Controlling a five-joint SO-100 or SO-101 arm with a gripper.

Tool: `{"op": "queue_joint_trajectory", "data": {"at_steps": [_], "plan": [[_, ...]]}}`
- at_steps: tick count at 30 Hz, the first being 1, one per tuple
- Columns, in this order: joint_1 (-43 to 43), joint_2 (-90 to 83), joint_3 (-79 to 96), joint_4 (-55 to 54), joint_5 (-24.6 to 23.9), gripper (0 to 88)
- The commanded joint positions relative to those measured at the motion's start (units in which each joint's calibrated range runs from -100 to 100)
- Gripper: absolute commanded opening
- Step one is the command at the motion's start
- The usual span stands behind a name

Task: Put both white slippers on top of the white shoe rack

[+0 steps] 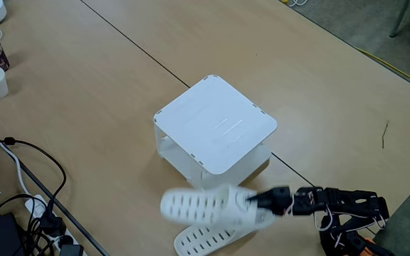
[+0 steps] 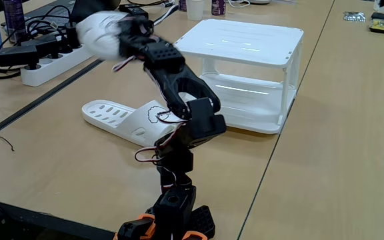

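1. The step in hand is the carrying of the first slipper. The hand (image 1: 251, 201) is closed on one white slipper (image 1: 198, 204), which it holds lifted above the counter (image 1: 84, 99); in a fixed view this slipper (image 2: 102, 32) shows high up, blurred, left of the rack.
2. The second slipper (image 1: 208, 235) lies flat on the counter, in front of the rack and just under the lifted one. In a fixed view it (image 2: 122, 119) lies with its strap mark toward the arm.
3. The white shoe rack (image 1: 216, 124) stands near, and nothing is on its top panel (image 2: 242, 40).
4. Judging from this, the task is at an early stage: no slipper is placed yet.
5. The next move probably calls for raising the slipper above the top edge of the rack, bringing it over the panel, and setting it to one side, so that room remains for the second one.
6. Because of the blur I cannot tell exactly where the fingers grip the slipper; it seems to be near the strap end.
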Motion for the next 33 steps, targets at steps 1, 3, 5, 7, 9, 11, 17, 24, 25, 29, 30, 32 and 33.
{"op": "queue_joint_trajectory", "data": {"at_steps": [1,3,5,7,9,11,17,24,25,29,30,32,33], "plan": [[6.65,0.25,-13.94,0.44,0.42,0.8],[9.53,2.94,-18.27,0.44,0.42,0.8],[12.08,5.89,-22.69,0.44,0.42,0.8],[14.05,9.17,-26.75,0.44,0.42,0.8],[14.96,12.2,-30.18,0.44,0.42,0.8],[15.21,15.06,-32.61,0.44,0.42,0.8],[18.5,23.05,-36.58,0.44,0.42,0.8],[23.92,33.57,-44.61,0.44,0.42,0.8],[24.5,35.08,-45.97,0.44,0.42,0.8],[26.06,40.47,-51.02,0.44,0.42,0.8],[26.23,41.65,-52.1,0.44,0.42,0.8],[26.23,43.83,-54.09,0.44,0.42,0.8],[26.23,44.84,-54.99,0.44,0.42,0.8]]}}
